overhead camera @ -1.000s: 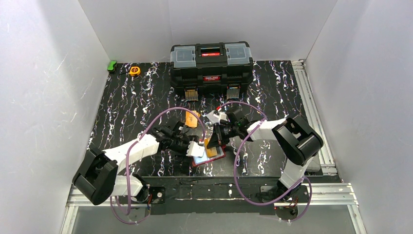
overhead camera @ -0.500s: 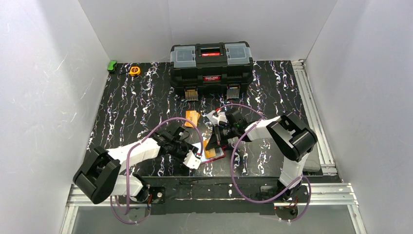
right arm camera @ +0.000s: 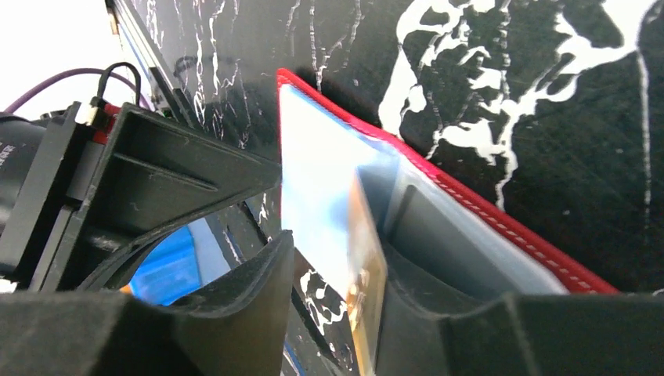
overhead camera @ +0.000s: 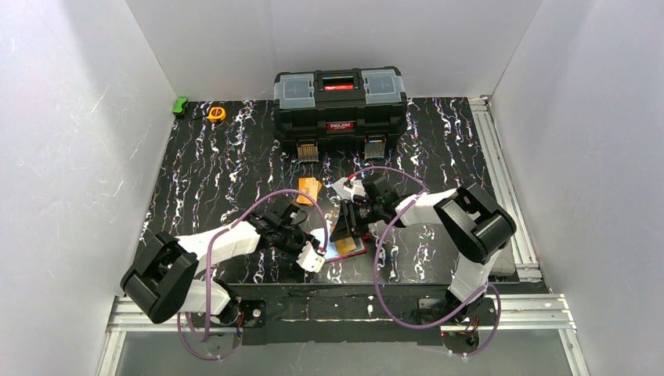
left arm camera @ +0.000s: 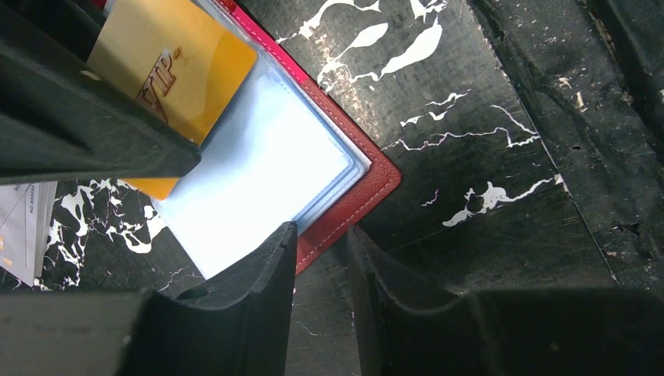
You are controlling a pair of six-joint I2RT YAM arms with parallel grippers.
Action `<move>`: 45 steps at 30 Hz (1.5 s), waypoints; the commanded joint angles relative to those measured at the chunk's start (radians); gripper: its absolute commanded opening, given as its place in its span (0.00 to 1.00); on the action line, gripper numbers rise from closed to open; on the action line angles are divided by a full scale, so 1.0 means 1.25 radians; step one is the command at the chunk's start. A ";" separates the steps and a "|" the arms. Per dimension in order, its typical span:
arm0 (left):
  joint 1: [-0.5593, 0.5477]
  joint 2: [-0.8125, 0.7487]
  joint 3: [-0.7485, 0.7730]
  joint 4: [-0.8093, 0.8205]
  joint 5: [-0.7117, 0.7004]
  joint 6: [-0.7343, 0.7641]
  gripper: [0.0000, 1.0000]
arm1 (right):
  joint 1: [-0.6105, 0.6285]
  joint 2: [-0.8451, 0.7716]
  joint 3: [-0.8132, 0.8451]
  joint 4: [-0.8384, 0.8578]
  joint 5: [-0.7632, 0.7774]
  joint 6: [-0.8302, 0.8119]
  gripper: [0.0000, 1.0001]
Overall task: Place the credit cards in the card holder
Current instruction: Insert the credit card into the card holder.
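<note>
The red card holder (overhead camera: 357, 252) lies open near the table's front edge, its clear pockets up. It also shows in the left wrist view (left arm camera: 369, 188) and in the right wrist view (right arm camera: 509, 227). An orange credit card (left arm camera: 168, 66) sits with one end in a clear pocket. In the right wrist view the card (right arm camera: 365, 270) leans on one finger of my right gripper (right arm camera: 333, 243), with a gap to the other finger. My left gripper (left arm camera: 321, 231) is open a little and empty. One of its fingertips (left arm camera: 270, 251) is over the holder's near corner.
More orange cards (overhead camera: 310, 188) and whitish cards (overhead camera: 345, 188) lie behind the holder. A big black toolbox (overhead camera: 341, 102) stands at the back. A yellow tape measure (overhead camera: 216, 113) and a green object (overhead camera: 181, 104) lie at the back left. The front table edge is close.
My left gripper has moved toward the front edge, down to the holder's near corner. The right gripper with the orange card has hardly moved.
</note>
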 commanded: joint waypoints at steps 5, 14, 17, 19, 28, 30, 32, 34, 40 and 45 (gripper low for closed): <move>-0.009 -0.016 -0.021 -0.025 0.008 -0.005 0.29 | 0.004 -0.058 0.006 -0.125 0.097 -0.064 0.52; -0.007 -0.014 -0.011 -0.018 0.009 -0.027 0.28 | 0.004 -0.070 0.061 -0.228 0.130 -0.117 0.54; -0.008 -0.015 -0.001 -0.004 -0.011 -0.047 0.27 | 0.004 -0.107 0.082 -0.289 0.159 -0.147 0.51; -0.008 -0.023 0.005 -0.007 -0.028 -0.066 0.26 | 0.004 -0.135 0.093 -0.319 0.169 -0.162 0.48; -0.009 -0.078 -0.007 -0.020 -0.031 -0.089 0.25 | 0.004 -0.165 0.106 -0.387 0.161 -0.190 0.46; -0.008 -0.079 -0.004 -0.024 -0.033 -0.090 0.24 | 0.003 -0.168 0.103 -0.387 0.163 -0.189 0.44; -0.009 -0.081 -0.005 -0.026 -0.032 -0.089 0.24 | 0.004 -0.166 0.105 -0.391 0.163 -0.187 0.40; -0.009 -0.081 -0.005 -0.026 -0.030 -0.088 0.24 | 0.002 -0.165 0.104 -0.396 0.166 -0.187 0.32; -0.009 -0.063 0.003 -0.019 -0.022 -0.089 0.24 | -0.002 -0.180 0.097 -0.419 0.185 -0.194 0.21; -0.008 -0.053 0.008 -0.018 -0.020 -0.088 0.24 | -0.012 -0.183 0.100 -0.435 0.176 -0.206 0.26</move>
